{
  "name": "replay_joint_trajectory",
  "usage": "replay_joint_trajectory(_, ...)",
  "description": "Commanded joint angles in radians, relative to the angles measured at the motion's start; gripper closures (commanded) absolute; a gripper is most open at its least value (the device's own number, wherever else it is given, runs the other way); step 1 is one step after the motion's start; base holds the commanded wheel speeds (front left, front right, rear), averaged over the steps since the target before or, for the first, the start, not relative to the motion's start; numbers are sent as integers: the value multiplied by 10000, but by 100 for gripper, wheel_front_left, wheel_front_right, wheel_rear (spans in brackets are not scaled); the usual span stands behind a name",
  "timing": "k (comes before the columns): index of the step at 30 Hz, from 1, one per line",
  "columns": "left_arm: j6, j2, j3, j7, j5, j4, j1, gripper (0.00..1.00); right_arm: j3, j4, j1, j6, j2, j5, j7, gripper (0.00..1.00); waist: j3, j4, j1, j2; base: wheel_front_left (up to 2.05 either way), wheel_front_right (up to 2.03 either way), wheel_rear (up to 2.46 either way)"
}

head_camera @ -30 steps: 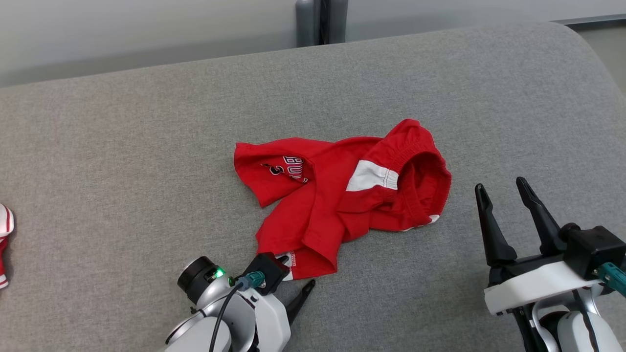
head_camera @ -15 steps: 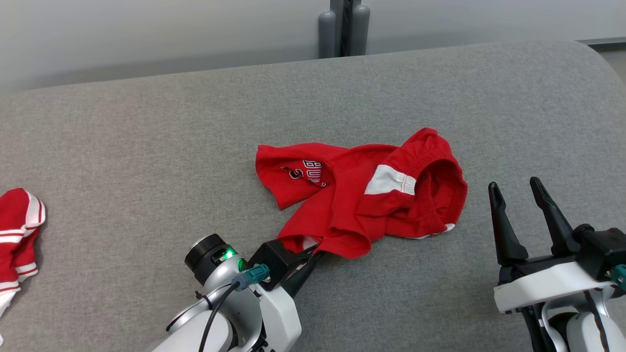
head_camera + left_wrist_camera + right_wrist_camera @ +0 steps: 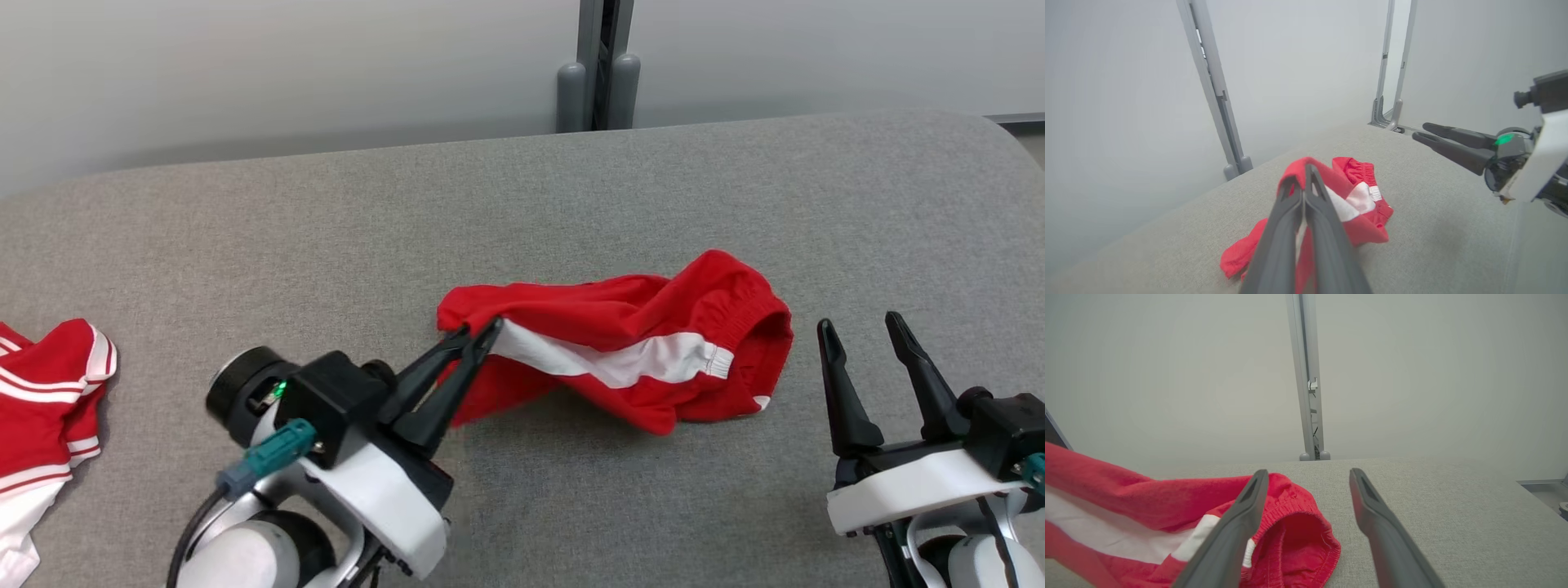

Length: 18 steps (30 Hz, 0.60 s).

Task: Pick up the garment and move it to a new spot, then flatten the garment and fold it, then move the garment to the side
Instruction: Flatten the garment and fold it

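At the far left edge of the grey fabric-covered tabletop (image 3: 245, 220) lies a second red garment with white stripes (image 3: 49, 392), well apart from everything else.

Next comes the left hand (image 3: 478, 329), its two dark fingers pressed together on the left end of the red garment (image 3: 620, 314). In the left wrist view the same hand (image 3: 1300, 175) pinches a fold of red cloth at its tips, and that end seems raised off the surface while the rest sags down.

The garment stretches rightward across the middle of the tabletop. A broad white stripe (image 3: 604, 363) runs along its length from the pinched end toward the gathered elastic waistband (image 3: 747, 306), which rests on the tabletop with its opening facing right. A small white patch shows at the lower edge of the waistband.

Just beside the waistband, at the lower right, the right hand (image 3: 859, 321) has its fingers spread, holding nothing. From its own wrist view this hand (image 3: 1308, 473) points over the waistband opening (image 3: 1298, 535), the left finger in front of the cloth; whether it touches is unclear.

Behind the tabletop a grey post (image 3: 600, 65) stands against the pale wall.
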Motion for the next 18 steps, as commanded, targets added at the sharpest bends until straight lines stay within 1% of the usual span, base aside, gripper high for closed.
replay_joint_trajectory(1,188,66,227,1,-213,79,270,100,-19,-60,51,5,-49,87,8,0,6,-36,0,0,0,0,0)
replay_joint_trajectory(3,265,85,350,-12,-398,220,430,100,-25,-68,53,5,-51,88,14,0,15,-53,0,0,0,0,0)
replay_joint_trajectory(5,359,157,582,-100,-666,656,694,100,-23,-76,54,5,-49,82,20,0,42,-84,0,0,0,0,0)
replay_joint_trajectory(7,346,113,737,-238,-1011,1260,949,100,-39,-71,38,5,-50,108,26,0,82,-113,0,0,0,0,0)
replay_joint_trajectory(12,-26,-141,1032,-800,-1770,2898,1275,100,-10,-34,-22,5,-47,154,42,0,209,-131,0,0,0,0,0)
replay_joint_trajectory(13,-75,-183,1080,-919,-1815,3192,1262,74,-4,-22,-52,5,-50,164,35,0,236,-123,0,0,0,0,0)
replay_joint_trajectory(14,-158,-206,1051,-932,-1929,3540,1301,52,21,1,-84,5,-49,178,41,0,264,-115,0,0,0,0,0)
replay_joint_trajectory(15,-182,-297,1086,-1044,-2001,3782,1297,25,24,24,-114,5,-49,171,38,0,288,-100,0,0,0,0,0)
replay_joint_trajectory(16,-207,-353,1135,-1147,-2033,4012,1266,0,31,40,-133,5,-49,165,26,0,306,-84,0,0,0,0,0)
replay_joint_trajectory(18,-230,-452,1216,-1344,-2139,4433,1258,0,40,87,-128,5,-50,178,9,0,331,-47,0,0,0,0,0)
